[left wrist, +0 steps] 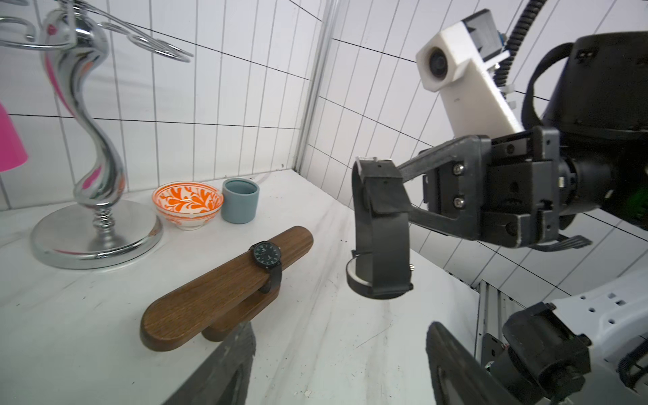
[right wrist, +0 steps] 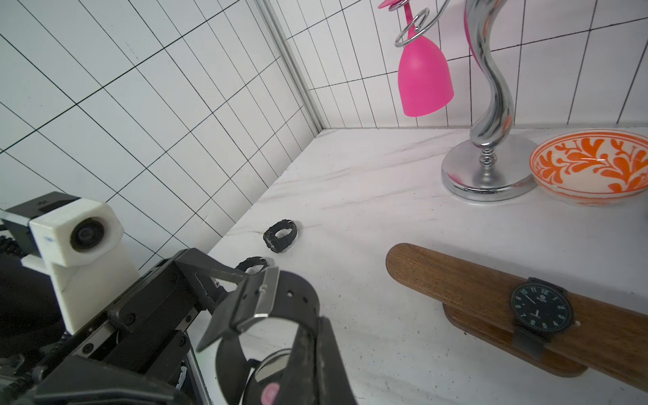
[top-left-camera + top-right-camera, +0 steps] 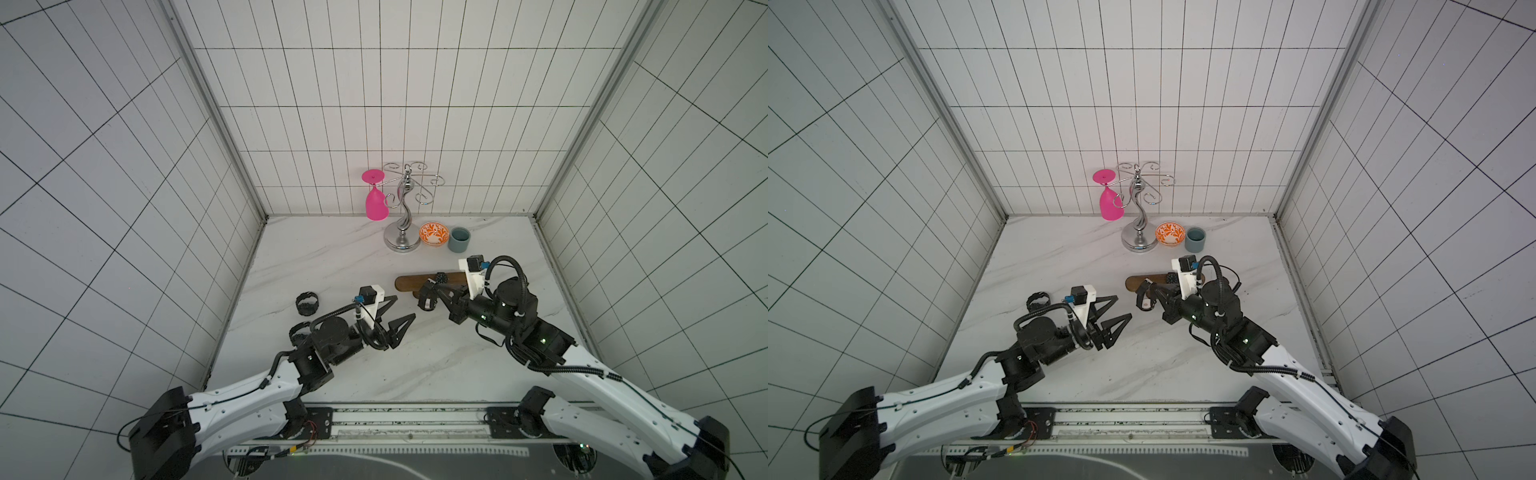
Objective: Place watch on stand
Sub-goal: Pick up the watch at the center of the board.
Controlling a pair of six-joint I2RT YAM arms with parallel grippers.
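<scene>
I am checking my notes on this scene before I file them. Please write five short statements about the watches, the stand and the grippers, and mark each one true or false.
1. The right gripper is shut on a black-strapped watch. True.
2. The wooden stand is bare. False: a dark-faced watch is already strapped around its bar.
3. The left gripper is open and holds nothing. True.
4. The pink glass stands upright, mouth up. False: it hangs upside down from the chrome rack.
5. The orange bowl sits between the rack and the grey-blue cup. True.
</scene>
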